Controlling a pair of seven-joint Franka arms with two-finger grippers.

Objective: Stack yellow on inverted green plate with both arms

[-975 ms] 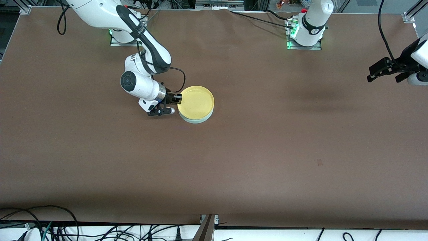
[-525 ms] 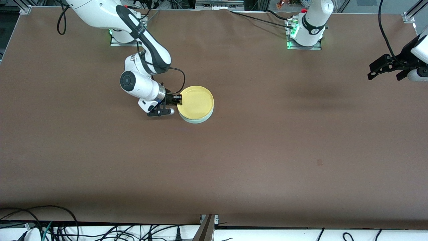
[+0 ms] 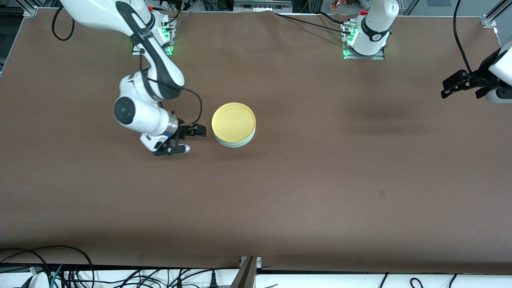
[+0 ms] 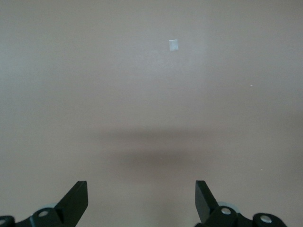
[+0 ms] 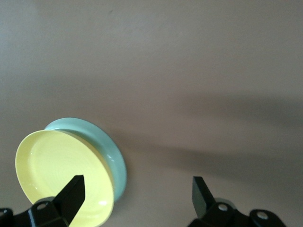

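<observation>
The yellow plate (image 3: 233, 121) lies rim up on the inverted green plate (image 3: 237, 143), of which only the edge shows under it. The stack sits on the brown table toward the right arm's end. In the right wrist view the yellow plate (image 5: 61, 175) sits on the green plate (image 5: 108, 147). My right gripper (image 3: 199, 131) is open and empty, raised beside the stack and apart from it; it also shows in the right wrist view (image 5: 137, 193). My left gripper (image 3: 450, 86) is open and empty, up over the left arm's end of the table, and waits; the left wrist view (image 4: 141, 197) shows only bare table.
A small dark mark (image 3: 382, 194) is on the table nearer to the front camera, toward the left arm's end. The left wrist view shows a small pale square mark (image 4: 173, 45). Cables (image 3: 40, 272) lie along the front edge.
My right gripper has let go of the yellow plate's rim and drawn back from the stack toward the right arm's end. The plates stay stacked. The left gripper has barely moved.
</observation>
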